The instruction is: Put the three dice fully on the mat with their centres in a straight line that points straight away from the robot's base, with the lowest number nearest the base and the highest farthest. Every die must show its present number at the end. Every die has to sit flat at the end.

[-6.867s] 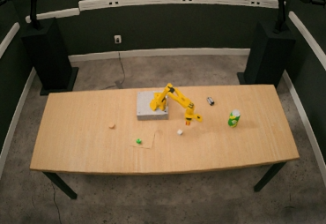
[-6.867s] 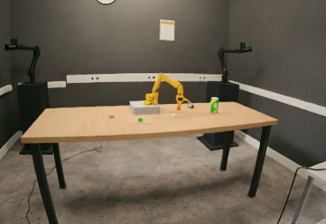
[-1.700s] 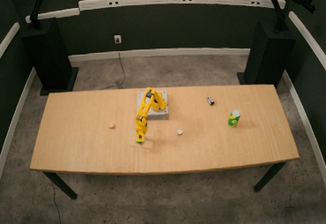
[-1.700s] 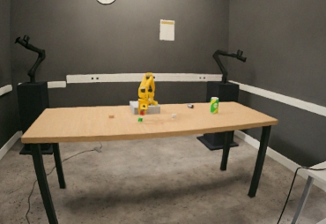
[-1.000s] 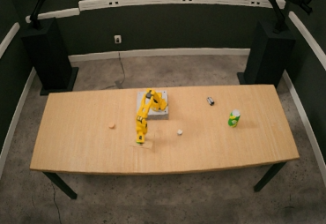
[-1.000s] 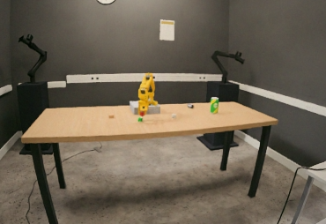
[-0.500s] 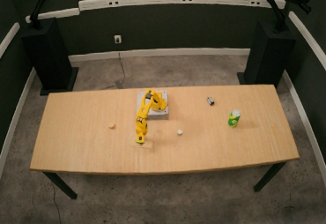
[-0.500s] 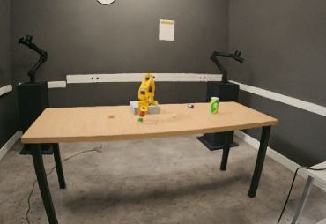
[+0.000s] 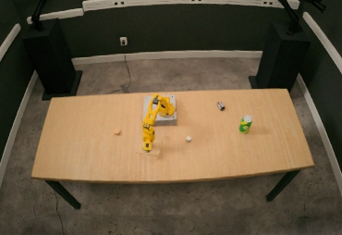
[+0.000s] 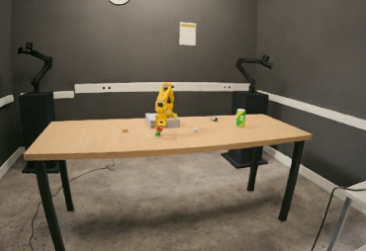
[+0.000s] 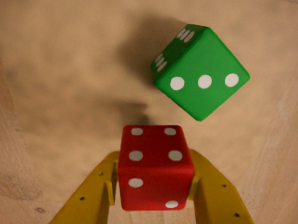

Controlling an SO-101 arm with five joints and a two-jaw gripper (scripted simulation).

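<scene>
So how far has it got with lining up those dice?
Nothing looks finished yet. The gripper is shut on the red die, held above the table. The green die lies just beyond it, a three-pip face toward the wrist camera. A white die sits apart to the side. Placing red and fetching white remain.

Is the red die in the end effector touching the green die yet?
Apart. The wrist view shows a strip of the tan mat between the red die, clamped in the end effector, and the green die beyond it.
</scene>
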